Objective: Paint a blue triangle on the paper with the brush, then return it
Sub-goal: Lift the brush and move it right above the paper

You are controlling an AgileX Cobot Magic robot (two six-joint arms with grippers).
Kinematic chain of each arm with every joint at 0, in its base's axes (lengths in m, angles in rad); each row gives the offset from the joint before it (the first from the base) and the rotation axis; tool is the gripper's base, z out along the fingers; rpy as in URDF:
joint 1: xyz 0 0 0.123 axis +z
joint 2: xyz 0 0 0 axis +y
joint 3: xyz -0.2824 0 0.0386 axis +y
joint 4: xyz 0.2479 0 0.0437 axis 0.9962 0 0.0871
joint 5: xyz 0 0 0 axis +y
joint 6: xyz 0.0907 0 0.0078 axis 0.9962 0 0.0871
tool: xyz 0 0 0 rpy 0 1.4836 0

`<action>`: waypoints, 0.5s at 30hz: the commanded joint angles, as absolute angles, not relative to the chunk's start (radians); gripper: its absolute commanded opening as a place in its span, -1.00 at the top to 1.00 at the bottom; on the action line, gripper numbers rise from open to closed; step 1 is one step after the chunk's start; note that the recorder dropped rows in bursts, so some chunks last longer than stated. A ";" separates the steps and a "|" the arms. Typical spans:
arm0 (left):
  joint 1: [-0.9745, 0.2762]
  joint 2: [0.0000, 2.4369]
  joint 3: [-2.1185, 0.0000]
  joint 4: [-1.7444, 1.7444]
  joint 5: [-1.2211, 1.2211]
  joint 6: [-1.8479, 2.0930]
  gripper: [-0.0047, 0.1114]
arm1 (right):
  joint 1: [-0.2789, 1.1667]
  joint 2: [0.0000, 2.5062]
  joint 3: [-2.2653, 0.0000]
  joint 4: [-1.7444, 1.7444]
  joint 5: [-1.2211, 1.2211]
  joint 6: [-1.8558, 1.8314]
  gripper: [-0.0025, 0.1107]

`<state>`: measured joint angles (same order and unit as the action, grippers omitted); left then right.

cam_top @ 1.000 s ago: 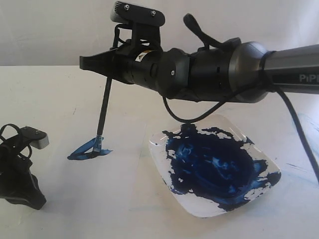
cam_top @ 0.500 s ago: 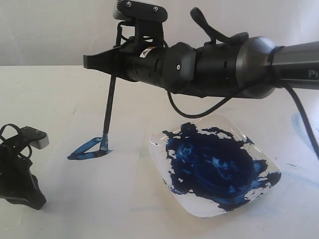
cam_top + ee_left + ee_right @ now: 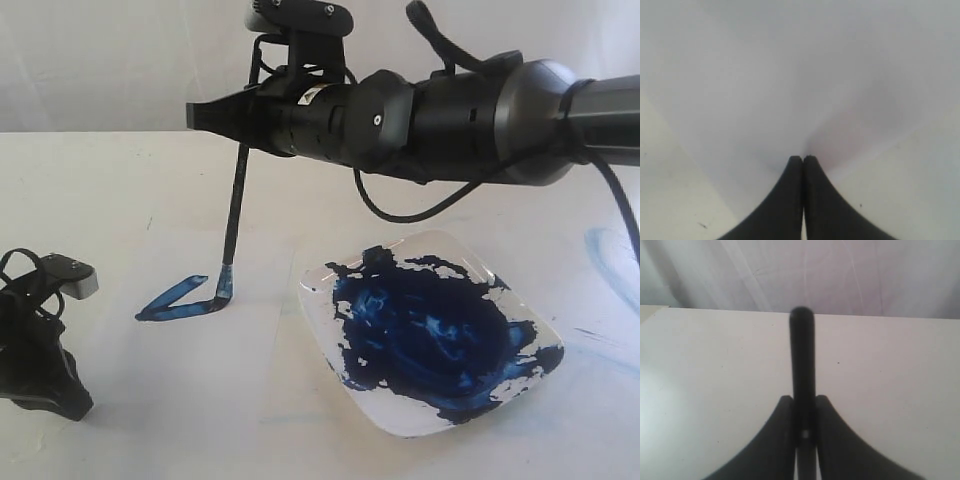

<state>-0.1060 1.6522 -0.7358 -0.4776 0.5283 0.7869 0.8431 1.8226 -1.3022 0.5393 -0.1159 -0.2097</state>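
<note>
My right gripper point(image 3: 205, 115) is shut on the black handle of the brush point(image 3: 236, 210), which hangs almost upright beneath it. The blue-stained tip point(image 3: 224, 286) touches the paper point(image 3: 190, 345) at the right end of the blue triangle point(image 3: 180, 300), a thin streaky outline. In the right wrist view the handle point(image 3: 802, 350) stands clamped in the right gripper point(image 3: 803, 400), between the two fingers. At the table's left edge my left gripper point(image 3: 802, 159) is shut with nothing in it, and it faces blank white surface; its arm point(image 3: 35, 350) rests low.
A clear square plate point(image 3: 400, 425) with a big dark-blue paint pool point(image 3: 430, 335) sits right of the triangle, under my right arm. A faint pale-blue smear point(image 3: 608, 250) marks the table at the far right. A white backdrop rises behind the table.
My right arm has shifted to the right and carried the brush along. The tip has dragged rightward along the triangle's lower stroke. The left arm has not moved.
</note>
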 commanded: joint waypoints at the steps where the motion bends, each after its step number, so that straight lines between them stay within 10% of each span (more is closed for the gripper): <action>1: -0.102 1.646 -0.729 -0.490 0.549 0.784 0.92 | 0.835 1.813 -1.301 0.524 -0.103 -0.229 0.96; 15: -0.102 1.646 -0.729 -0.490 0.549 0.784 0.92 | 0.835 1.810 -1.301 0.524 -0.099 -0.237 0.96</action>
